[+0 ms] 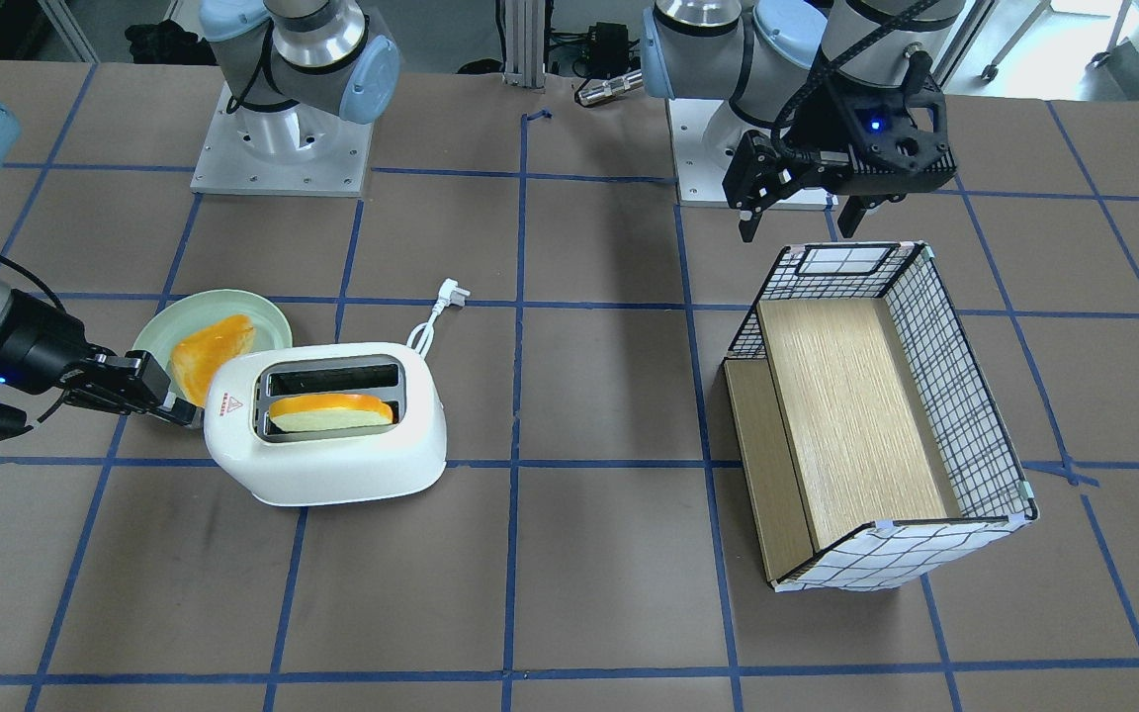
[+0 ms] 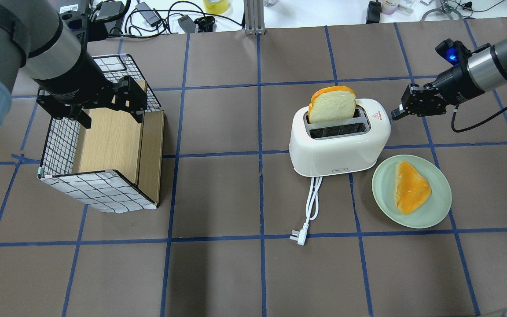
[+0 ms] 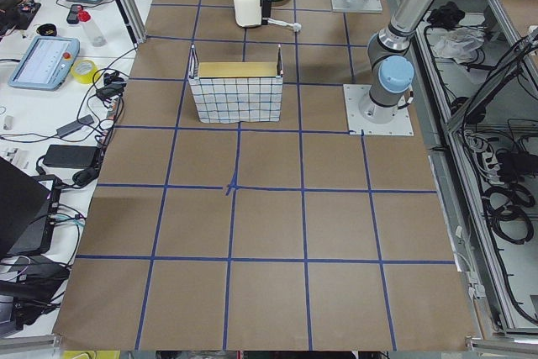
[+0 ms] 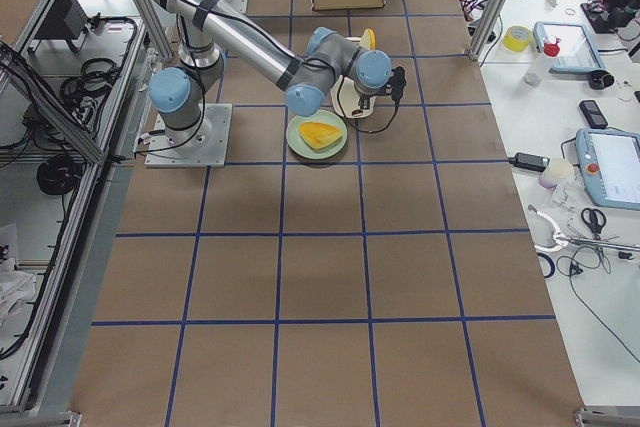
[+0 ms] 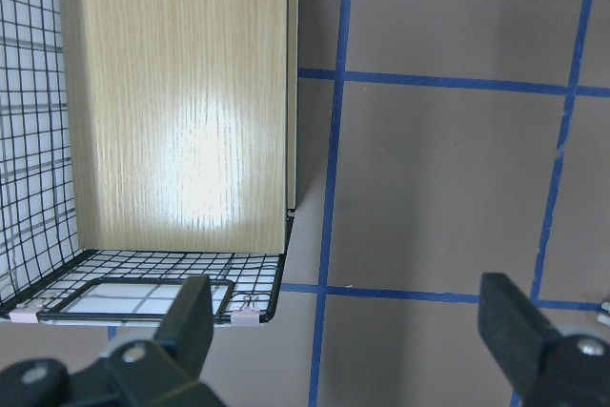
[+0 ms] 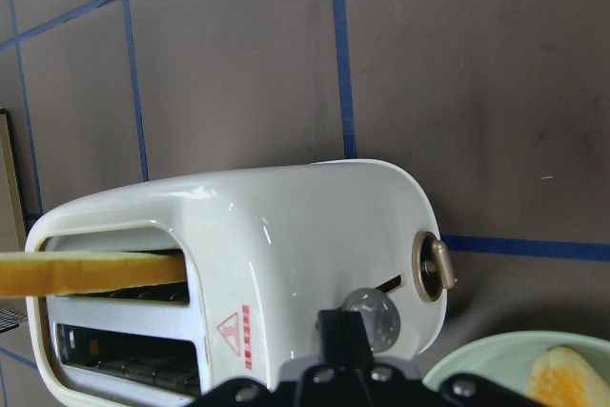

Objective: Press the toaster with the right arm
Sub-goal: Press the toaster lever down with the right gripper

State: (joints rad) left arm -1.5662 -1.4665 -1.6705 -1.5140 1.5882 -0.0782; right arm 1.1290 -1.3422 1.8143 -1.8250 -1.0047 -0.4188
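The glossy white, rounded plastic toaster (image 2: 339, 141) sits on the brown, blue-taped table (image 2: 218, 273), with one bread slice (image 2: 332, 105) upright in one of its two slots. One round pale-green plate (image 2: 438, 207) holding a second, orange-crusted slice (image 2: 409, 187) lies just beside it. The right gripper (image 2: 395, 113), pinched together on nothing, points at the toaster's knob end, while the left gripper (image 5: 348, 326) hangs spread wide over one wire-mesh, wood-panelled basket (image 2: 64, 141).

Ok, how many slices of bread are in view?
2. One slice stands in the toaster, in the slot farther from the robot; the other slice lies on the green plate beside it.
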